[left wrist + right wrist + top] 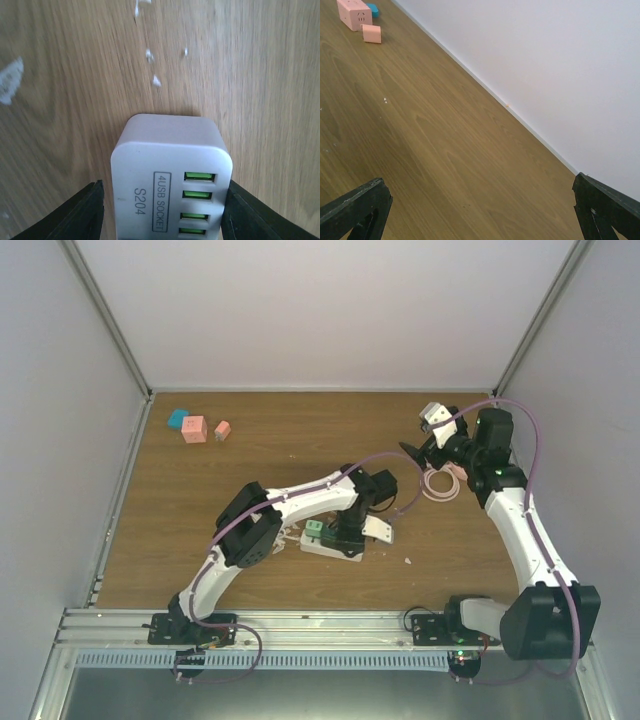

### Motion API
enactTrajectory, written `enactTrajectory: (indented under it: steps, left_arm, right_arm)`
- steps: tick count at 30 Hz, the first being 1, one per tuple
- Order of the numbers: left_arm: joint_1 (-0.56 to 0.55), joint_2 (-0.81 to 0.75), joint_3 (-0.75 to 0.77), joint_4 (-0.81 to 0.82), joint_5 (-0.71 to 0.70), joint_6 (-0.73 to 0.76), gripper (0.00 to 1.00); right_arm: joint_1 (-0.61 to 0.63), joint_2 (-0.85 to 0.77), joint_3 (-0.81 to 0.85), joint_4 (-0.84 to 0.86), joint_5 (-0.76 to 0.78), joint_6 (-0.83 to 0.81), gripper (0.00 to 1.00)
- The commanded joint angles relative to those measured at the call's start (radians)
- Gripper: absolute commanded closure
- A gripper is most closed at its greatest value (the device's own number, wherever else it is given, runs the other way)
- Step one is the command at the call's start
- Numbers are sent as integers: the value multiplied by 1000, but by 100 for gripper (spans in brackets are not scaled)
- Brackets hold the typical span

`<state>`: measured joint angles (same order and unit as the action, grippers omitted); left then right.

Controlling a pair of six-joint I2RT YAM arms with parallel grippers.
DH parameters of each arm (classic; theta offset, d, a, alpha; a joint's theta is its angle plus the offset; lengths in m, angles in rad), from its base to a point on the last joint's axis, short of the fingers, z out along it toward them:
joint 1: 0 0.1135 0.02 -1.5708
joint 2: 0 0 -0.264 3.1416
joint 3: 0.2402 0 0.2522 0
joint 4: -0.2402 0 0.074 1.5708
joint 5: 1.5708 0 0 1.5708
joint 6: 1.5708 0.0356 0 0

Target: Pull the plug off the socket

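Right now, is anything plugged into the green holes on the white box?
No, all four green USB ports on the 4USB socket sit empty.

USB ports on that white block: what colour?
The ports are green, clearest in the left wrist view.

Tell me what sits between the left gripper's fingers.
The white USB socket block sits between the fingers of the left gripper, seen in the left wrist view; contact is unclear.

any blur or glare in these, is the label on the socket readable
Left wrist: socket sharp, label readable, no glare, soft shadow at its far edge, table beyond slightly blurred. Right wrist: evenly lit, pink block sharp. Top external: even light.
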<state>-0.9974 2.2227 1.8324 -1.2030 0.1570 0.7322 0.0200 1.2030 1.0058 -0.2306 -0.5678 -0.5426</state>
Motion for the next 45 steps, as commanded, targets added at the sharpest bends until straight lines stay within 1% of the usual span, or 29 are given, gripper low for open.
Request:
enactTrajectory:
  steps: [1,2,4,7,11,14,19,23,27,32,36,40,45]
  left_arm:
    - [-29,124,86,184,248,-13,46]
    - [-30,128,97,192,251,-14,42]
    - [-28,126,103,213,258,-19,30]
    - [-25,104,99,220,287,-13,20]
    - [1,13,34,233,374,5,10]
    - [35,-103,-58,273,461,21,7]
    - [109,-305,-242,362,591,68,5]
    - [211,-440,-366,406,662,68,5]
    - [347,-547,-462,435,733,72,5]
    - [460,-692,-635,509,688,106,5]
    - [520,-789,-789,592,667,136,7]
    - [529,-845,-907,674,638,164,12]
    - [519,-838,-988,766,644,164,19]
  right_arm:
    - [-5,-15,-15,22,17,-3,0]
    - [-5,-12,-15,22,17,-3,0]
    - [-5,-10,-15,21,17,-4,0]
    - [-5,-8,-15,21,15,-3,0]
    - [-5,-5,-16,17,0,-4,0]
    - [-5,-1,-22,17,-18,-7,0]
    - [-4,10,-25,12,-50,-7,0]
    - [-4,11,-35,7,-101,-7,1]
    - [-5,15,-43,-2,-165,-9,0]
    - [28,32,-50,-47,-216,-21,1]
    - [86,17,-109,-82,-260,-41,1]
    - [178,1,-165,-116,-243,-73,1]
    - [305,4,-224,-135,-189,-122,1]
